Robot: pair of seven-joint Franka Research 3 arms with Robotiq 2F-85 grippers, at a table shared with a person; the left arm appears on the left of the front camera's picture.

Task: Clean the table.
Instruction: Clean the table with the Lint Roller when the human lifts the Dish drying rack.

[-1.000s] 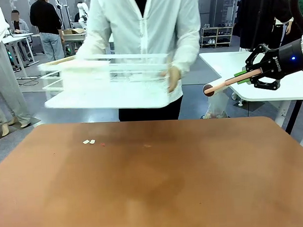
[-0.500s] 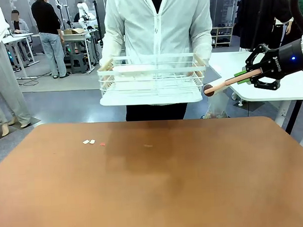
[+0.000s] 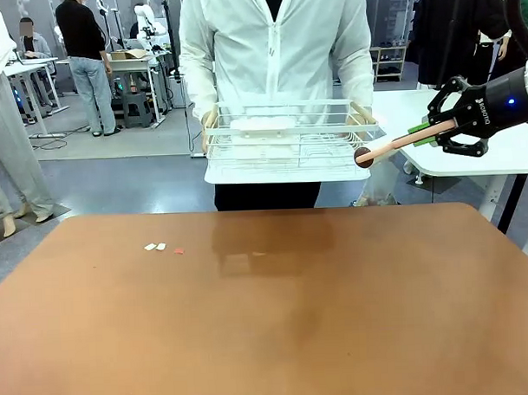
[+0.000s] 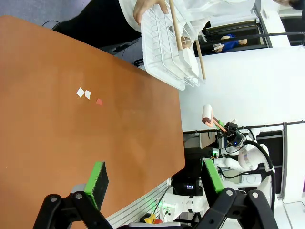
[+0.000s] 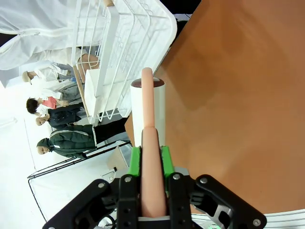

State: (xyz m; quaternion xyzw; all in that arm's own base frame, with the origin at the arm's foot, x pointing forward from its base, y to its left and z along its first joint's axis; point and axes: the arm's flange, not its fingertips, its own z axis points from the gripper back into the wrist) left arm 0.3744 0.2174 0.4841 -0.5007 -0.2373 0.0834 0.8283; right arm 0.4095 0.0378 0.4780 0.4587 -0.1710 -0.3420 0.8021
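Between the right fingers [image 5: 135, 164] sits the pink handle of a roller [image 5: 147, 109], clamped by both green pads. Handle and white roll run straight out along the fingers' own axis. Beyond the roll's tip and just to one side hangs a wire basket [image 3: 288, 153], carried in a person's hands [image 3: 209, 121] above the bench's far edge. Contact between roll and basket cannot be confirmed. Below these fingers and off toward the robot's left spreads the bench [image 3: 355, 316]; the fingers are raised clear of its far right corner. Small scraps [image 3: 155, 246] lie on the bench's left half, well apart from the roll, with a fainter fleck [image 3: 259, 253] nearer the middle. The left fingers [image 4: 98, 179] are spread and empty above the bench, and the scraps lie ahead of them, past the fingertips. Judgement: the left fingers appear nearer the scraps, but the tool is on the right. The coming move therefore calls for a descent and a long crosswise reach, with the roll laid flat.
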